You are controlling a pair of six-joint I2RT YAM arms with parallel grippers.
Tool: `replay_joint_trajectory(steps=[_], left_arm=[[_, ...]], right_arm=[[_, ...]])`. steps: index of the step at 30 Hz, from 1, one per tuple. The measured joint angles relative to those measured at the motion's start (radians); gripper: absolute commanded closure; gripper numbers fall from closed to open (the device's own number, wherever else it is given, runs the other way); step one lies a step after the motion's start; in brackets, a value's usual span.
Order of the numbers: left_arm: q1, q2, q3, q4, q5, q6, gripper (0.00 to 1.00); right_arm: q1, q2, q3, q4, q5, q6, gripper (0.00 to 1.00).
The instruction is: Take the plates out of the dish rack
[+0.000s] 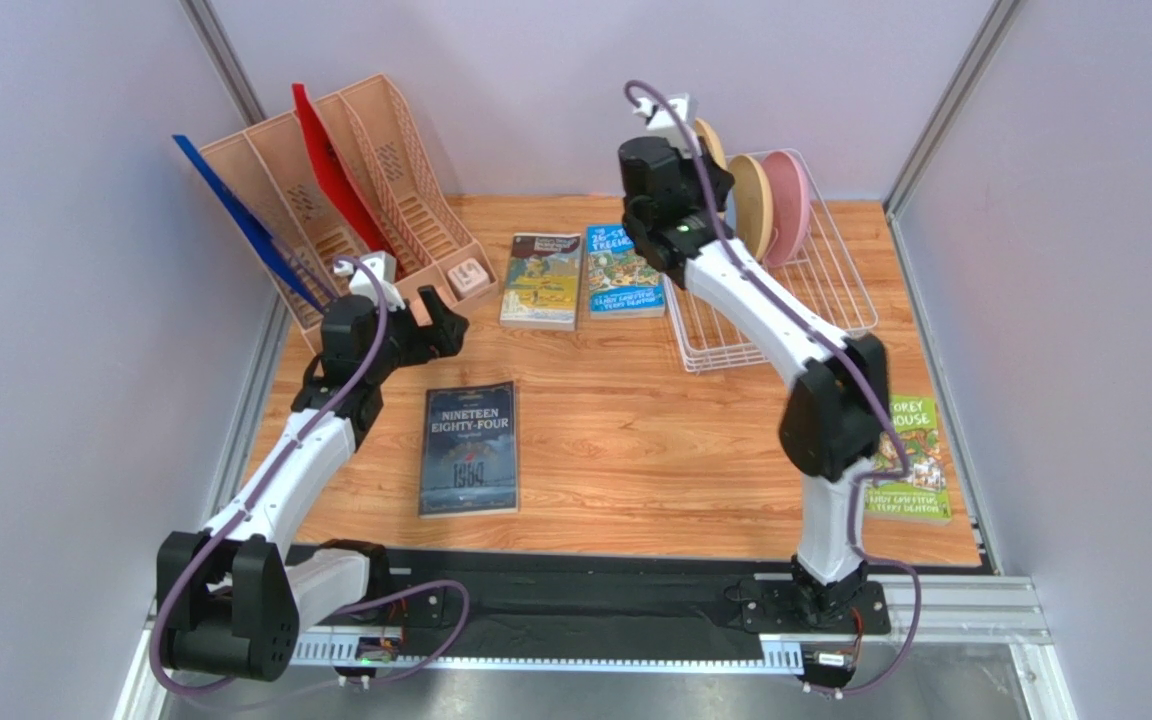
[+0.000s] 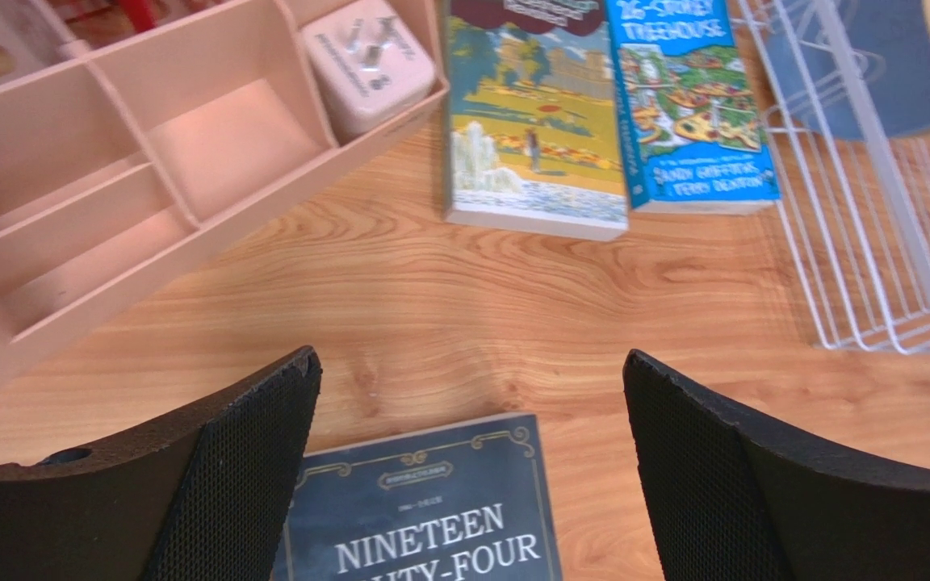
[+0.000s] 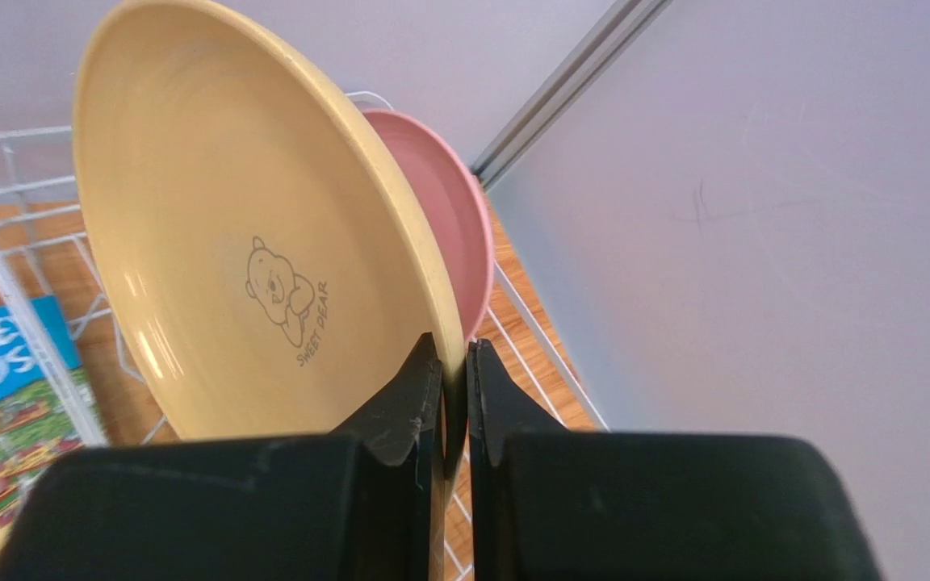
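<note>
From above, the right gripper is far out over the back of the rack, up against a yellow plate that is held on edge. A second tan plate and a pink plate stand just behind it in the rack. The left gripper hangs well apart from all this, near the organiser, so the right arm is clearly the one for the job. Two books lie just left of the rack, and a dark book sits mid-table. The left wrist view shows its jaws spread wide with nothing between them, the dark book below, and off to the right a blue plate behind the rack wires. The right wrist view settles the grip: both fingers are pinched on the yellow plate's lower rim, its face turned leftward and leaning, with the pink plate close behind it. I'd say the plate is already up clear of the tines, above the rack — any swing backward risks clipping the pink one, and the set-down must avoid the books.
</note>
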Motion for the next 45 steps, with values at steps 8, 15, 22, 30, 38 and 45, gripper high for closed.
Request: replay_joint_trajectory(steps=[8, 15, 22, 30, 38, 45], left_arm=[[-0.052, 0.005, 0.009, 0.085, 0.210, -0.058, 0.01], [-0.182, 0.032, 0.010, 0.241, 0.317, -0.163, 0.01], [-0.337, 0.051, -0.010, 0.344, 0.301, -0.225, 0.02], [-0.377, 0.046, -0.101, 0.374, 0.232, -0.256, 0.23], [-0.401, 0.026, -0.139, 0.391, 0.182, -0.290, 1.00], [-0.407, 0.055, -0.137, 0.333, 0.124, -0.269, 1.00]], right_arm=[[0.033, -0.596, -0.314, -0.257, -0.320, 0.403, 1.00], [0.034, -0.879, -0.786, -0.283, -0.794, 0.660, 1.00], [0.039, -0.993, -1.068, -0.263, -1.096, 0.835, 1.00], [0.039, -1.076, -1.099, -0.148, -1.195, 0.911, 1.00], [0.039, -1.049, -1.146, -0.113, -1.221, 0.938, 0.68], [0.043, -1.049, -1.112, -0.172, -1.088, 0.915, 0.08]])
